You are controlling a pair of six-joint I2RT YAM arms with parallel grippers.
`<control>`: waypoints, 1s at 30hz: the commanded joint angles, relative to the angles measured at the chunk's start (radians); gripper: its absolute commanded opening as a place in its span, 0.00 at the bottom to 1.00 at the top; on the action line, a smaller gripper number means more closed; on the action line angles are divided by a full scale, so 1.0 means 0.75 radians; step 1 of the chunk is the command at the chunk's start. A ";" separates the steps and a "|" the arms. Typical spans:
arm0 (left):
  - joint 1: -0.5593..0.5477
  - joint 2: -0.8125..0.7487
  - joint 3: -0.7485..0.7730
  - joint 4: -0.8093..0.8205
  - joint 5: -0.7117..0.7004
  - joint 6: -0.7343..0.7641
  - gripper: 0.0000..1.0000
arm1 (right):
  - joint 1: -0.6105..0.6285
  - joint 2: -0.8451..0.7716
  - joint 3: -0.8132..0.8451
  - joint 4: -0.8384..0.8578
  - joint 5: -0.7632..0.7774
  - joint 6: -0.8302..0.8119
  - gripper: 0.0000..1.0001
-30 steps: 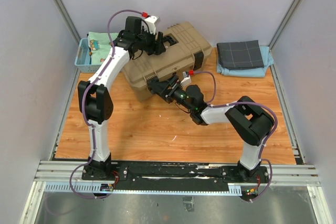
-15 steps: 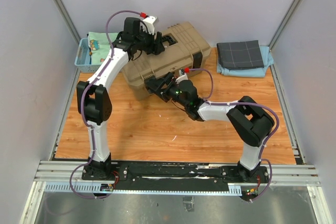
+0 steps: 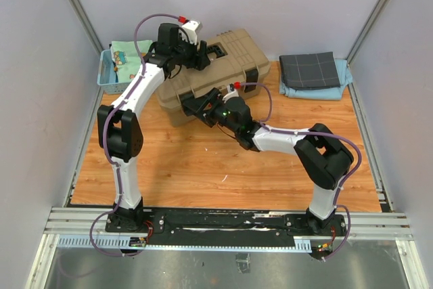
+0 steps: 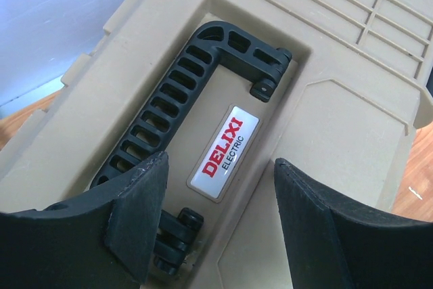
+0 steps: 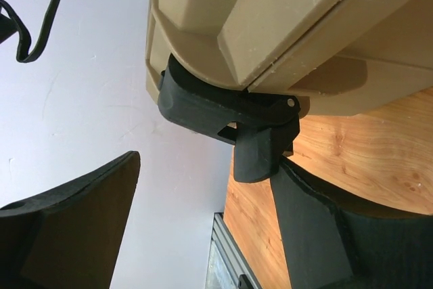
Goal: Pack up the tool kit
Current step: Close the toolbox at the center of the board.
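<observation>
**Toolbox shut, both grippers at its fittings**

Toolbox (image 3: 223,65) on table (image 3: 203,167), lid down, set askew. Basket (image 3: 108,72) just beside toolbox's left end; folded cloth (image 3: 311,69) apart from its right end. No loose tools seen around toolbox.

Left gripper (image 4: 220,187): over toolbox lid, jaws well apart, straddling the label (image 4: 223,150) and near end of the handle (image 4: 179,109), which lies flat in its recess. Gripping nothing.

Right gripper (image 5: 203,174): at toolbox front, low. Jaws wide, holding nothing, black latch (image 5: 233,123) between them and close against one finger (image 5: 304,221); cannot tell if touching.

Handling, judged: hard ribbed plastic, stiff, bulky, probably heavy if loaded. Body far too wide for either gripper, smooth walls likely to slip. Best holds: latch tab to snap it, handle bar once lifted out of recess. Likely to slide on table if pushed from one side, so brace from the top.
</observation>
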 commanded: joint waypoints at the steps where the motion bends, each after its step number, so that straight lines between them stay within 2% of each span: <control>1: 0.023 0.121 -0.127 -0.430 -0.108 0.014 0.68 | 0.006 -0.032 0.108 0.083 0.149 -0.017 0.77; 6: 0.021 0.093 -0.181 -0.403 -0.107 0.010 0.68 | 0.004 0.000 0.159 0.010 0.179 0.010 0.73; 16: 0.020 0.001 -0.319 -0.348 -0.075 0.002 0.68 | 0.000 0.074 0.284 -0.185 0.202 0.050 0.54; 22: 0.020 -0.051 -0.420 -0.310 -0.075 0.007 0.68 | 0.000 0.100 0.353 -0.298 0.229 0.047 0.51; 30: 0.019 -0.104 -0.454 -0.294 -0.051 -0.007 0.68 | -0.001 0.106 0.375 -0.417 0.265 0.041 0.46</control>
